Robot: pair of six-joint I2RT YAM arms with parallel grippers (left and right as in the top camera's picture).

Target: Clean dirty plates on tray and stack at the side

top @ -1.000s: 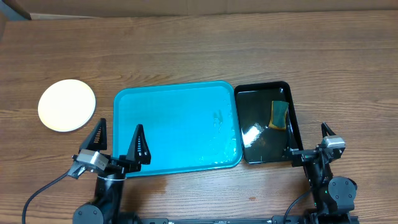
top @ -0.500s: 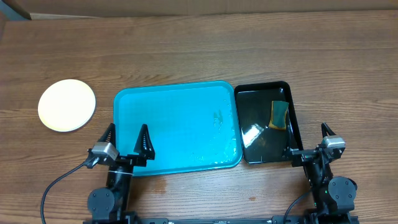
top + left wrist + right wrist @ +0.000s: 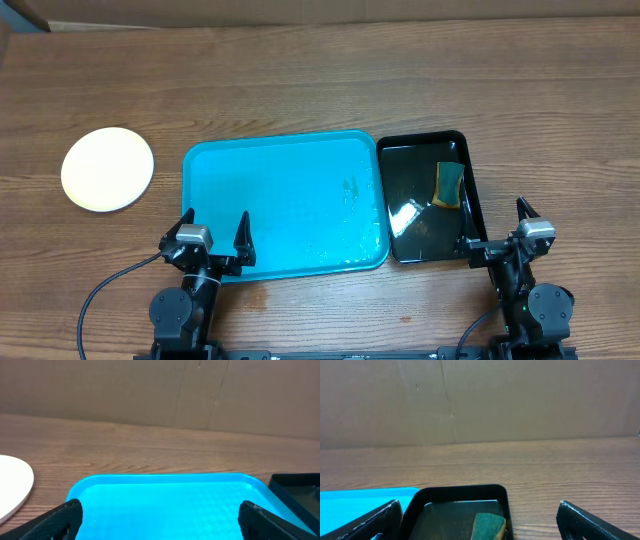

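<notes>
Since one second ago the left gripper (image 3: pixel 214 232) has drawn back toward its base and turned straight. It now stands at the near edge of the turquoise tray (image 3: pixel 283 165), close to the near left corner, with its two fingers spread wide and holding nothing. The right gripper (image 3: pixel 497 232) has not moved. It is beyond the near right corner of that tray, at the near end of the black tray (image 3: pixel 467 150), and its fingers are also spread wide and hold nothing.

A pale round plate (image 3: pixel 108 168) lies on the wooden table (image 3: pixel 300 80) to the left of the turquoise tray, well apart from its left rim and from the left gripper. From above it looks like one disc; whether more plates lie under it, I cannot tell.

Bare wood is open from the far rim of the turquoise tray up to the cardboard wall (image 3: pixel 300 10), and also between the tray and the plate. The black tray sits just beside the right rim of the turquoise tray.

The turquoise tray carries a wet shine near its right rim and a small dark mark. The black tray holds a green and yellow sponge (image 3: pixel 449 185) in its far right part, and a shiny wet film.
</notes>
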